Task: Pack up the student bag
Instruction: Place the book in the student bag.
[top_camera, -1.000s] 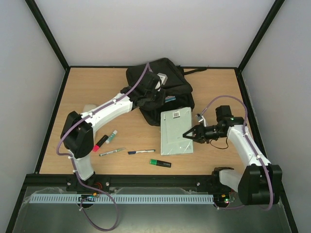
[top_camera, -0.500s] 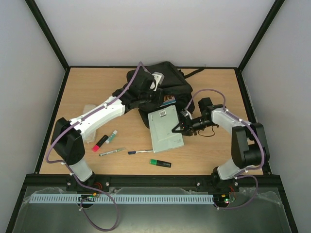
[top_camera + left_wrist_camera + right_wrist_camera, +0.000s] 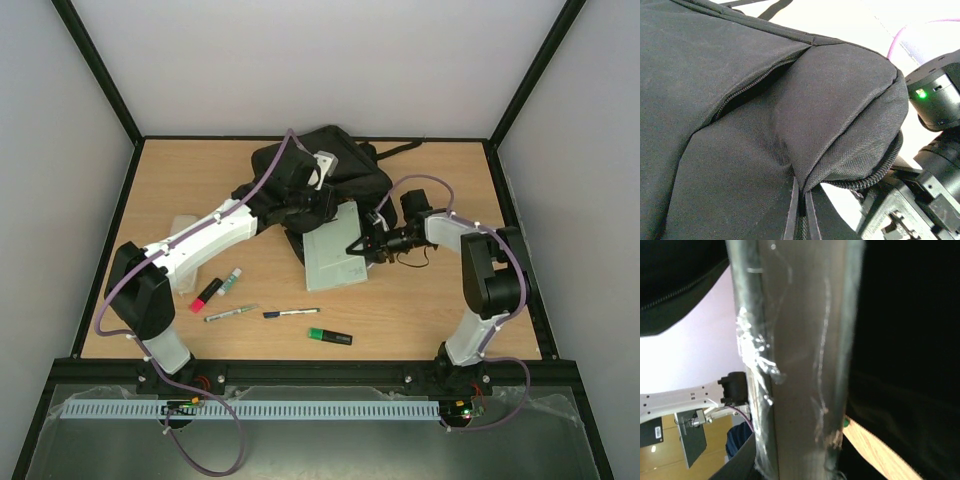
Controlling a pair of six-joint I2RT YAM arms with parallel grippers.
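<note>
Wooden desk [image 3: 440, 300] inside pale walls: near left lie a red marker [image 3: 205, 294], a blue pen [image 3: 291, 312] and a green highlighter [image 3: 329, 336]. At far centre sits the student bag [image 3: 365, 180], a fold of its fabric pinched in the closed left tool [image 3: 801, 200]. Just right, the right tool [image 3: 362, 245] clamps a grey folder [image 3: 335, 255] whose far edge is inside the bag.

Student bag [image 3: 335, 165] far centre on table [image 3: 450, 310]. Folder [image 3: 335, 262] just before it, far edge inside bag. Nearer, along table front, left to right: marker [image 3: 207, 293], pen [image 3: 230, 313], second pen [image 3: 291, 313], highlighter [image 3: 330, 337].
</note>
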